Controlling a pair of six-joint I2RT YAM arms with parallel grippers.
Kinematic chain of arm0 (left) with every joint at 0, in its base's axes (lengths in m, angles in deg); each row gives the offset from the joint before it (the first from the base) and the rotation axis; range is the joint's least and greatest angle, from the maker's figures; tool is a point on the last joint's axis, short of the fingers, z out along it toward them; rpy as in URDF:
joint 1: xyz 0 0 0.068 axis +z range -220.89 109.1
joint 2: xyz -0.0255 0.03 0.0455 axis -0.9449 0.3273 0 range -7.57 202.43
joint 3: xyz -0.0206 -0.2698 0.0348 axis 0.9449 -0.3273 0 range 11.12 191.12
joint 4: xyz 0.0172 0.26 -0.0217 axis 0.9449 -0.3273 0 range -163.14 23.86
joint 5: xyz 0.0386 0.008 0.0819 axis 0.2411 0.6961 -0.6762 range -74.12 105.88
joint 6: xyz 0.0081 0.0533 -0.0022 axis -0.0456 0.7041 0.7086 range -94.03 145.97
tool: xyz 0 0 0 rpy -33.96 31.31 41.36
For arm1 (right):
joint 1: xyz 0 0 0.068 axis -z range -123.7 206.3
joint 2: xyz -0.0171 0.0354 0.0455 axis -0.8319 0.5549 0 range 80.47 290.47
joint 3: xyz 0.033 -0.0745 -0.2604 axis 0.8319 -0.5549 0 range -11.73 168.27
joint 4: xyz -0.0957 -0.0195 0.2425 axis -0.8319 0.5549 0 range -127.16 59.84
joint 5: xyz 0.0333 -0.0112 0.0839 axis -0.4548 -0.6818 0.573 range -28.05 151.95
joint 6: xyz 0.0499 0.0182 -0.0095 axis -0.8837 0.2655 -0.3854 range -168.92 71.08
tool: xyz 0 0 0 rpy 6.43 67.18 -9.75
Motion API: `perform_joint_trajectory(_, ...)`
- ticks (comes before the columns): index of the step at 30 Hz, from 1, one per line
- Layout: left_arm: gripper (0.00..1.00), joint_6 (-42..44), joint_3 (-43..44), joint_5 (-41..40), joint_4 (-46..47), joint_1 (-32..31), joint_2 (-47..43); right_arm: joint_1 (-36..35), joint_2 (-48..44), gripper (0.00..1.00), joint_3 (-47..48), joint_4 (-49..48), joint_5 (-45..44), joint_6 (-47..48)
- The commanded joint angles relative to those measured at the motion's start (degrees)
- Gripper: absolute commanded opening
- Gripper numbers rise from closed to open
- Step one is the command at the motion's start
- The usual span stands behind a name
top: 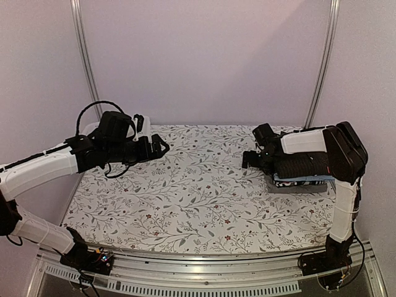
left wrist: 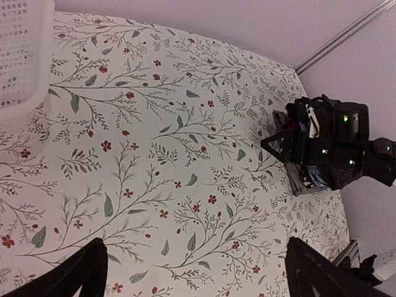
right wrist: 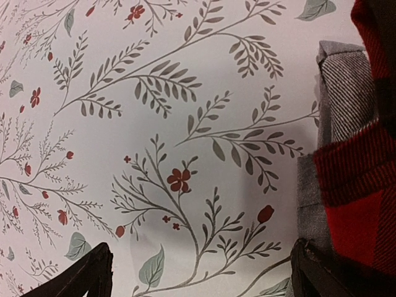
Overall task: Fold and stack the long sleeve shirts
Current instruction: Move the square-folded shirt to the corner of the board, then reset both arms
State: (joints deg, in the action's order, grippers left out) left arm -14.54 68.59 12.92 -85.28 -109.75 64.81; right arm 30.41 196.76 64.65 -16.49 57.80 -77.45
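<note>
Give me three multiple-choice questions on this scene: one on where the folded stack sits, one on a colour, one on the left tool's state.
1. On the table, where is the folded stack? A) left edge B) right side C) middle
2. The checked cloth in the right wrist view is: A) red and black B) yellow C) green
3. The left tool is: A) shut on cloth B) open, empty C) shut, empty
Answers: B, it lies under the right arm; A, red-black checks show there; B, its fingers stand wide apart over bare table.

Table [top: 198,198] mid open for passage; folded shirt stack [top: 300,184] blocks rt edge, basket [left wrist: 18,62] at far-left corner.
</note>
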Motion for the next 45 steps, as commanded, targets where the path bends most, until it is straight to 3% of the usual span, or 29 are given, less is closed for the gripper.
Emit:
perform_joint_trajectory(1,1.00,0.2,0.1,0.1,0.3,0.7,0.1,0.8,-3.1,0.99,-0.2,1.9,-1.0,0.7)
perform_joint_trajectory(16,1.00,3.3,1.1,-3.0,-1.0,0.9,-1.2,-4.0,-10.1,0.99,5.5,4.6,-1.9,3.6)
perform_joint_trajectory(25,1.00,8.3,0.6,-7.2,-0.7,1.1,-3.5,-7.4,-22.1,0.99,3.5,3.3,-5.2,5.2)
perform_joint_trajectory(37,1.00,13.3,-4.2,-14.9,0.0,4.0,-12.6,-7.8,-49.2,0.99,-18.0,-6.5,-15.4,8.5)
perform_joint_trajectory(42,1.00,14.9,-10.5,-17.5,3.3,6.9,-17.7,-7.7,-58.5,0.99,-28.9,-11.3,-22.0,11.5)
perform_joint_trajectory(45,1.00,17.8,-17.4,-20.9,7.5,9.3,-20.5,-7.6,-65.1,0.99,-39.4,-20.7,-24.0,17.1)
